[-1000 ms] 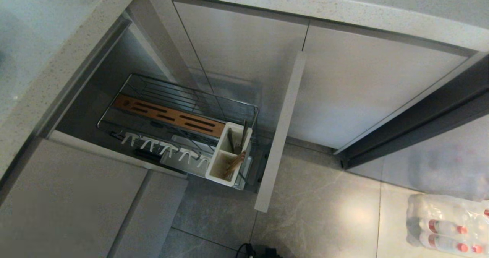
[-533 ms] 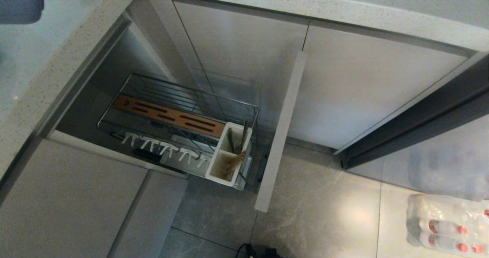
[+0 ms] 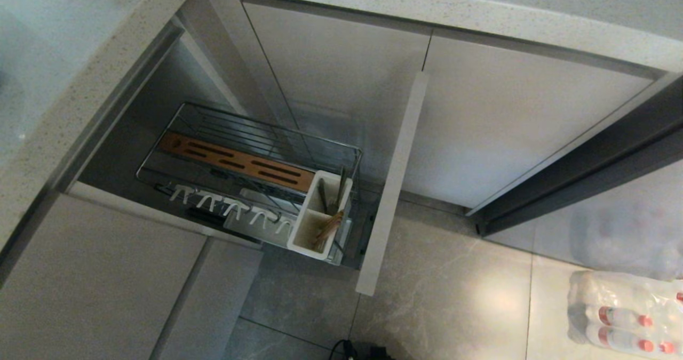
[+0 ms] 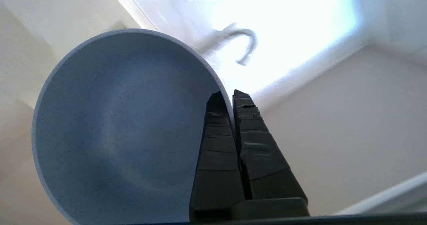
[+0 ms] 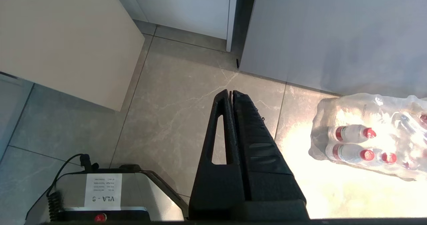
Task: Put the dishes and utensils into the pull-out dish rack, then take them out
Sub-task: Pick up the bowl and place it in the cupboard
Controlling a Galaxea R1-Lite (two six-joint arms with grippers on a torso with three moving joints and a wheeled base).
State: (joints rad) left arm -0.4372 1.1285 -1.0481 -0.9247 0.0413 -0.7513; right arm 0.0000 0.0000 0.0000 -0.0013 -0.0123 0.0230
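Change since half a second ago: a dark blue-grey shape then at the upper left corner of the head view is gone; rack and contents have not shifted.

Bench (image 3: pixel 64 82): speckled pale stone, upper left and top of the head view.

Pull-out dish rack (image 3: pixel 251 162): chrome wire basket drawn out of the cabinet, centre left of the head view, its beige front panel (image 3: pixel 392 184) edge-on at its right. No dishes inside it.

Bowl (image 4: pixel 116 131): round, dusty blue, matte, filling the left half of the left wrist view. Judged light, rigid, breakable and somewhat slick; best held at the rim, as now, and kept steady against swinging.

Left gripper (image 4: pixel 230 96): jaws clamped on the bowl's rim, one inside, one outside. Outside the head view.

Right gripper (image 5: pixel 231 93): jaws together, empty, hanging over the floor tiles in the right wrist view, idle.

Wooden strip (image 3: pixel 235 162): brown, slotted, along the rack.

Utensil caddy (image 3: pixel 319 216): white plastic, at the rack's front end.

Chopsticks (image 3: pixel 328 231): light wood, standing in the caddy's nearer compartment.

Fork (image 3: pixel 323 194): slim, in the farther compartment.
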